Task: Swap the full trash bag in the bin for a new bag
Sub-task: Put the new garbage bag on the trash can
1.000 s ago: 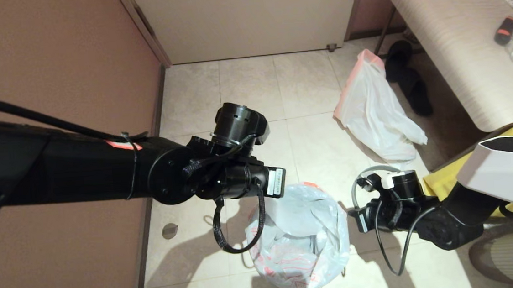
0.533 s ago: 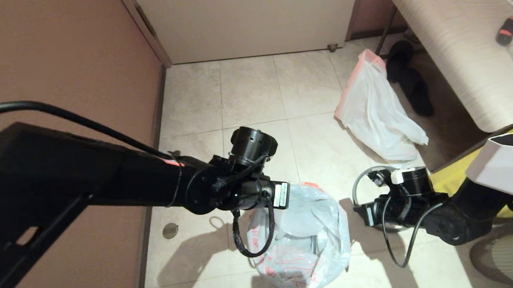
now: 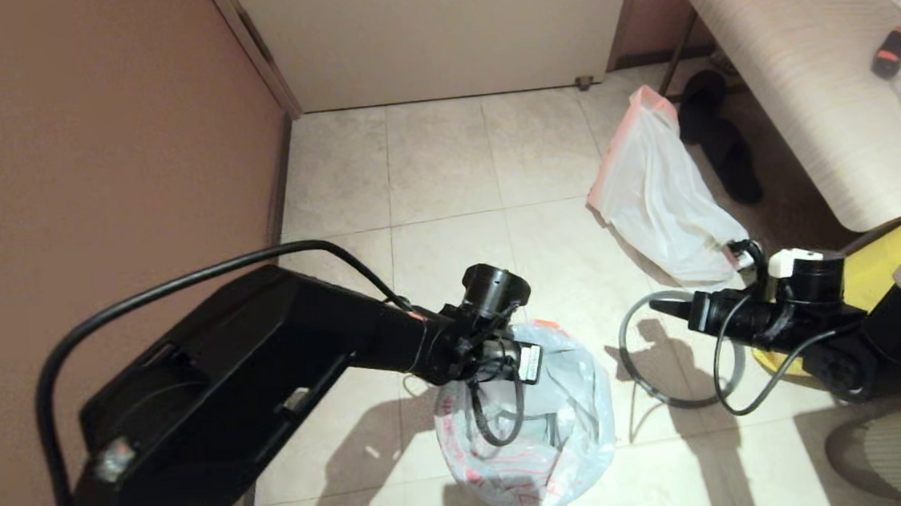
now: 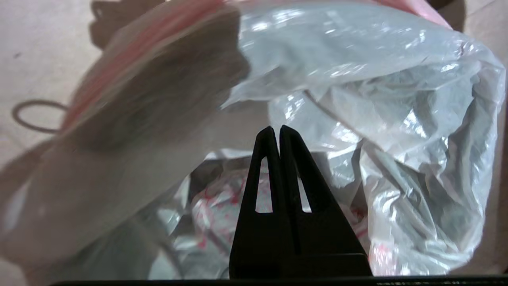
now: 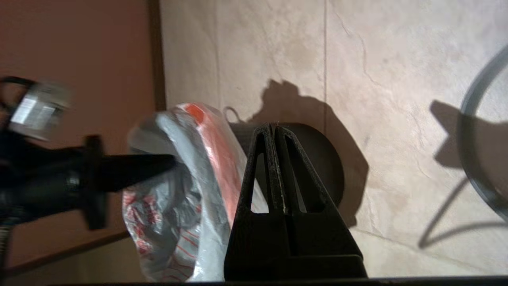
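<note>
The new bag, white with red characters, is draped over the bin, which it hides in the head view. In the right wrist view the bin's black side shows below the plastic. My left gripper is shut with nothing in it, and its tips reach into the bag's open mouth. My right gripper is shut and empty; it points left, to the right of the bin and above the grey hoop lying on the tiles. The full trash bag, with its pink-red rim, lies further back on the floor.
A brown wall runs close on the left. A pale bench stands at the right with black slippers under it. A yellow bag sits behind my right arm. Open tiles lie between the bin and the door.
My left arm has dropped and swung right, putting its gripper down into the bag's mouth. My right gripper has drawn back from the bin and turned level, leaving the hoop in plain view on the floor.
</note>
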Available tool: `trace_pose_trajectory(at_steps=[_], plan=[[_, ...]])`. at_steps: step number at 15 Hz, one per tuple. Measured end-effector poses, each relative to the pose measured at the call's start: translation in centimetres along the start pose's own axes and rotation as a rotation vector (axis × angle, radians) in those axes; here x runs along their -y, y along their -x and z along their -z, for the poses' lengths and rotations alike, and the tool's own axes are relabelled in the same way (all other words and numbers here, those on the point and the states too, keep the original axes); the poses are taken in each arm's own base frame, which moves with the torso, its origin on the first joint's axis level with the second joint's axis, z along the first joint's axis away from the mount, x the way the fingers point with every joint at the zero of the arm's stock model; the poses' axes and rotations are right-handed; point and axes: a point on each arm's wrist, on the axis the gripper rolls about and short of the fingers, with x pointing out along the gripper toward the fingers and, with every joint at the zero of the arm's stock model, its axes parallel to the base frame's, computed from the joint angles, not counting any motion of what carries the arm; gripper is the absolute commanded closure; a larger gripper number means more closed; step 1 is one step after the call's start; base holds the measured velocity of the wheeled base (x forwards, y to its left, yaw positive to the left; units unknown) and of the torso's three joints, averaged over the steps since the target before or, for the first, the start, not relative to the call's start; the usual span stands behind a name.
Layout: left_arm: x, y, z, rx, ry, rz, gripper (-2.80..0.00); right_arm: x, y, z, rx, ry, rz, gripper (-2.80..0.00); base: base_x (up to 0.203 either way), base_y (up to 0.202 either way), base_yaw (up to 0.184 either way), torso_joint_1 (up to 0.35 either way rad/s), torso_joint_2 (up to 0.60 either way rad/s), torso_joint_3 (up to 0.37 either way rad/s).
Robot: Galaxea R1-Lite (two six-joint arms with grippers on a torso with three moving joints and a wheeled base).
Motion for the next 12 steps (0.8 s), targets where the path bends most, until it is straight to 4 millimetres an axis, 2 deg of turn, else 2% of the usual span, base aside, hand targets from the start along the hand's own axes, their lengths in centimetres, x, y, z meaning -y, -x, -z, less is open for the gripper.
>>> trace_pose_trajectory(at_steps=[2,5,8,12], plan=[[0.1,-3.4,0.1,-0.031,-0.055,-0.010,0.00,0.3,0.6,-0.4,0.035,0.004,-0.010,0.00,0.000,0.000,0.000,0.000,0.00,0.000],[-0.2,-8.4,2.9,-0.136,-0.213,-0.020,0.00,0.9,1.2,-0.9,0.043,-0.013,-0.019,0.00,0.000,0.000,0.000,0.000,0.00,0.000],[-1.0,-11.2,5.6,-0.202,-0.338,-0.014,0.00,0.9,1.3,-0.9,0.040,-0.015,-0.024,0.00,0.000,0.000,0.000,0.000,0.00,0.000],[-3.8,-14.1,7.3,-0.162,-0.424,-0.044,0.00,0.8,1.4,-0.8,0.035,-0.017,-0.028,0.00,0.000,0.000,0.000,0.000,0.00,0.000]])
